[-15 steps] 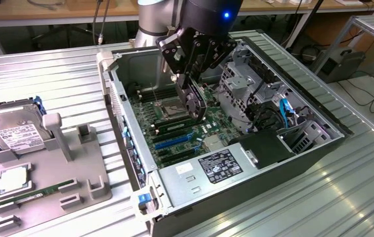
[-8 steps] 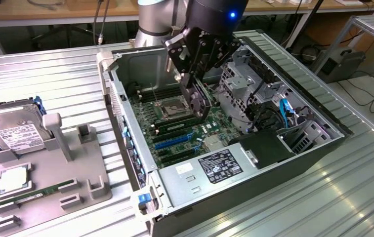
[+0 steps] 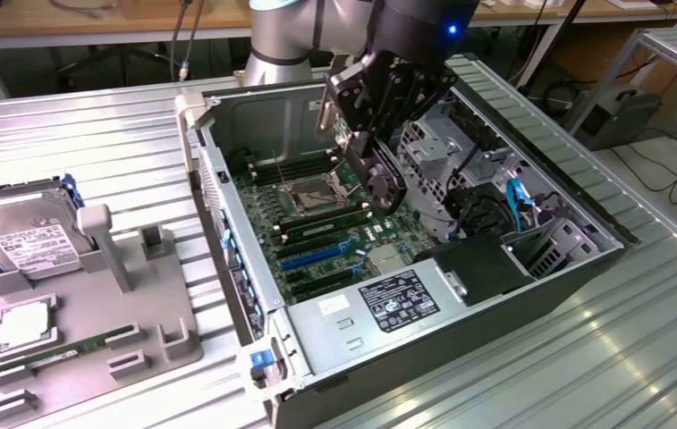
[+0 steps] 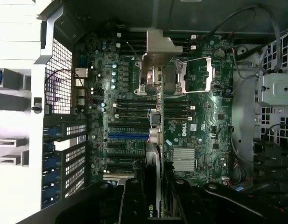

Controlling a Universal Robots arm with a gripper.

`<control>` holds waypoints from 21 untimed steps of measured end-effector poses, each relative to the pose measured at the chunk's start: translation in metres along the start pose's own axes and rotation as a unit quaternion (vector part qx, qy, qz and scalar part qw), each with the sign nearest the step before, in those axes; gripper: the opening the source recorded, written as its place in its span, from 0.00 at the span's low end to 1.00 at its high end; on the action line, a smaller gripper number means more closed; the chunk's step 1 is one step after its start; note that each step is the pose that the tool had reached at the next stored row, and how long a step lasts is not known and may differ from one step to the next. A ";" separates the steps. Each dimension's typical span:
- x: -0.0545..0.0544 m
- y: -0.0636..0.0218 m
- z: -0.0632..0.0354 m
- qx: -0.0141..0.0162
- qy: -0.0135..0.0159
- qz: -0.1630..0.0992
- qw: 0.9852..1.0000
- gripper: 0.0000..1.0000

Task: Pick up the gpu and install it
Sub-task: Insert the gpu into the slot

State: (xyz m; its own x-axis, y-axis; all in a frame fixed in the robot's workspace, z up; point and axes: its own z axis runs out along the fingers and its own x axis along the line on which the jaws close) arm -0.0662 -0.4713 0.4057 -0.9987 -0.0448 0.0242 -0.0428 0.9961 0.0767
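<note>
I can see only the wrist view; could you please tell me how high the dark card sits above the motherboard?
Observer: The slim dark gpu card with the round black fan hangs from the hand inside the open black computer case, its lower end seemingly short of the green motherboard.
Operator: Thank you. What lies outside the case?
Observer: A grey plastic holder tray on the exterior view's left carries a silver boxy hard drive with a white label.
Operator: Anything else on it?
Observer: A narrow green memory stick lies on it too.
</note>
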 end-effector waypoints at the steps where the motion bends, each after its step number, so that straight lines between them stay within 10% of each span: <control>1: 0.000 0.0000 0.0003 0.000 0.000 -0.006 1.000 0.26; 6: 0.000 -0.0001 0.0021 0.001 0.001 -0.049 0.999 0.26; 12: 0.000 -0.0003 0.0044 0.003 0.001 -0.109 0.994 0.26; 19: 0.000 -0.0005 0.0065 0.005 0.002 -0.183 0.983 0.26; 21: 0.000 -0.0005 0.0074 0.006 0.002 -0.210 0.978 0.26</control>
State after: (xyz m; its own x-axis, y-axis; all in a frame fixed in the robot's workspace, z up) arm -0.0661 -0.4713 0.3983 -0.8927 -0.4507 -0.0022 -0.4498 0.8904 0.0697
